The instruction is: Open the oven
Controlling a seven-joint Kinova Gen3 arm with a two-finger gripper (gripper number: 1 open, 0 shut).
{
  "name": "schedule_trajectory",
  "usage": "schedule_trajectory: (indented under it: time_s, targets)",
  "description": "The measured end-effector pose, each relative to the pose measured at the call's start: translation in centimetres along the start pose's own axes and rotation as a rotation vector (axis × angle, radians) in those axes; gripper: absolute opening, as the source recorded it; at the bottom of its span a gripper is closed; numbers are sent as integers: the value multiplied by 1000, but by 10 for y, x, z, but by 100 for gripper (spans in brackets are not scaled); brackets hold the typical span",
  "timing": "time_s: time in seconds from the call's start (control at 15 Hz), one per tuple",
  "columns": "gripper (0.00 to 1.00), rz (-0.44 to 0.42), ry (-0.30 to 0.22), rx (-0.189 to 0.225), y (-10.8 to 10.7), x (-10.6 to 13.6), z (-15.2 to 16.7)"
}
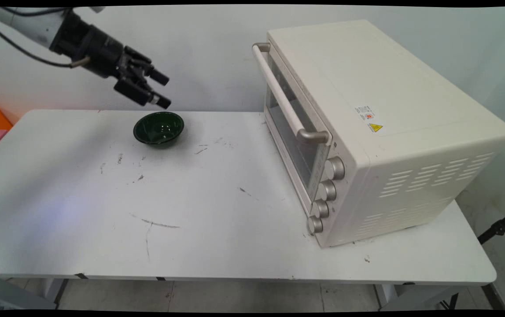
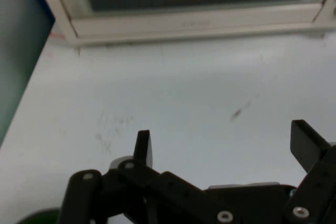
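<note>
Four things on view, none held.

Widest, the white table (image 1: 217, 246), scuffed with dark marks.

Next, the cream toaster oven (image 1: 388, 132) on the table's right half. Door shut, with the long handle (image 1: 285, 103) and the glass facing left. Four knobs (image 1: 327, 191) at the door's near end.

Then the black gripper (image 1: 162, 90), high at the far left, clear of the table and angled right and down. Fingers (image 2: 143, 148) spread wide, nothing between them.

Smallest, the dark green bowl (image 1: 159, 127). Upright and empty on the table's far side, left of centre, just below the fingertips and untouched.

Likeliest trouble, as a judgement:
- Clipping the bowl's far rim with the lower finger on any descent, given the bowl so close beneath.
- Tipping or skidding the bowl across the smooth top with a one-sided push.
- Striking the oven's glass or snagging its handle on a careless sweep to the right.
</note>
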Motion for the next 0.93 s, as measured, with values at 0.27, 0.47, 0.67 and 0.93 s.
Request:
schedule_trajectory:
  time_s: [0.27,0.47,0.67,0.93]
  targets:
    - [100,15,34,-4,6,34,5]
    - [100,28,50,-7,10,58,11]
    - [100,43,56,-8,14,79,19]
    - [100,48,65,-4,19,110,37]
